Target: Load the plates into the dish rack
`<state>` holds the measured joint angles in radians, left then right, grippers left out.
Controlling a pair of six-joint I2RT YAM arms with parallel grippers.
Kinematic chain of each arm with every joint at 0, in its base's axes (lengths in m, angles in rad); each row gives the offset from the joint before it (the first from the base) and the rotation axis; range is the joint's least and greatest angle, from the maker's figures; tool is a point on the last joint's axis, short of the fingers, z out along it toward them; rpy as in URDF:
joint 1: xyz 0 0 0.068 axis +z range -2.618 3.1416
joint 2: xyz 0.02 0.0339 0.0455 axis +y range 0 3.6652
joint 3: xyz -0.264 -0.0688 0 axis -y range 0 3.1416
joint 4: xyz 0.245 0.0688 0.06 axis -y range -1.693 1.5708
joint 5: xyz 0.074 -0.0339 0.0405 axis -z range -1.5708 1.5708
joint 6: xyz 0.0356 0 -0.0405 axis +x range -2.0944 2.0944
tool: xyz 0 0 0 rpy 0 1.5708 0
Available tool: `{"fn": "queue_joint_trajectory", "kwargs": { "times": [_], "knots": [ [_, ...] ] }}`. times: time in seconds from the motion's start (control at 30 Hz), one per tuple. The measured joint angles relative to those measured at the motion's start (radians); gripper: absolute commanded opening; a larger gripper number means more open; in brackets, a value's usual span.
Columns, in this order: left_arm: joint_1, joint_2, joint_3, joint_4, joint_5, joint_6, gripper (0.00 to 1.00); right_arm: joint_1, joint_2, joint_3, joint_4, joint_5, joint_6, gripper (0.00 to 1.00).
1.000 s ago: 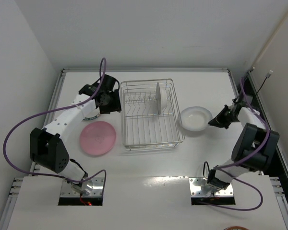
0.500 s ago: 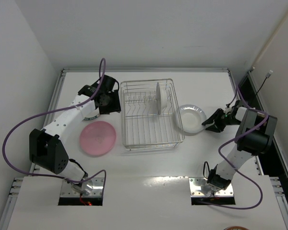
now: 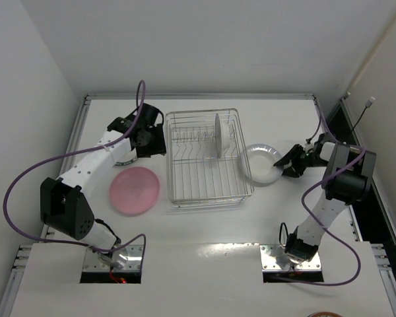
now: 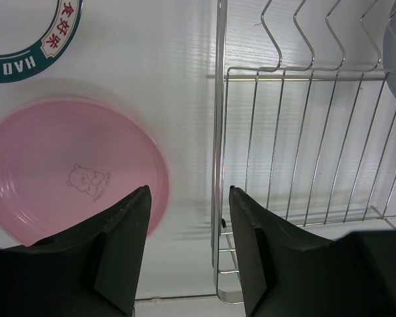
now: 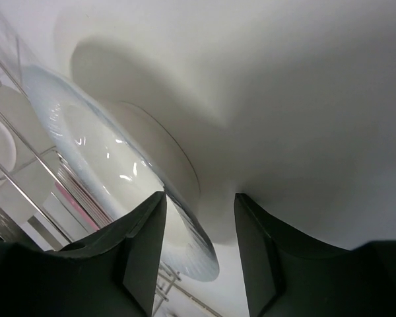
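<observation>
Jaws on the right arm stood apart, with the near rim of a whitish plate (image 5: 119,152) running into the gap between them. No clamp on it showed in the wrist view. That plate (image 3: 263,165) sat toward the right edge of the surface, tipped up, and its far rim seemed to lean against the right wall of the dish rack (image 3: 245,179).

One whitish plate (image 3: 218,135) already stood upright among the tines. The step in hand looked like taking hold of this second one. The next move would likely call for the right jaws to close on the rim. They would then have to lift the plate over the rack wall, turn it on edge and lower it into a free slot beside the standing plate.

Left jaws were also apart and empty, above bare surface between the rack's left rail and the pink plate (image 4: 66,165). That plate lay flat toward the left edge. A patterned-rim plate (image 4: 56,39) lay just beyond it, apart from those jaws.
</observation>
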<state>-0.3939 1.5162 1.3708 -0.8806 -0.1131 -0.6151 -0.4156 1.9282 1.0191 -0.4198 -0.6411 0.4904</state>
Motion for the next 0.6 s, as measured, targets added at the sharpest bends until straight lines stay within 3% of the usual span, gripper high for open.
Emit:
{"fn": "queue_joint_trajectory", "kwargs": {
  "times": [0.07, 0.17, 0.27, 0.37, 0.6],
  "knots": [
    [0.000, 0.000, 0.000, 0.000, 0.000, 0.000, 0.48, 0.008, 0.010, 0.010, 0.002, -0.006, 0.003, 0.30],
    [0.000, 0.000, 0.000, 0.000, 0.000, 0.000, 0.48, 0.023, 0.021, 0.019, 0.013, -0.038, 0.002, 0.00],
    [0.000, 0.000, 0.000, 0.000, -0.001, 0.000, 0.48, 0.027, 0.010, 0.040, 0.024, -0.130, 0.002, 0.00],
    [0.000, 0.000, 0.000, 0.000, -0.006, 0.000, 0.48, 0.037, -0.024, 0.049, 0.011, -0.066, 0.008, 0.00],
    [0.000, 0.000, 0.000, -0.001, -0.015, 0.000, 0.48, 0.034, -0.264, 0.113, -0.161, 0.306, 0.010, 0.00]
  ]
}}
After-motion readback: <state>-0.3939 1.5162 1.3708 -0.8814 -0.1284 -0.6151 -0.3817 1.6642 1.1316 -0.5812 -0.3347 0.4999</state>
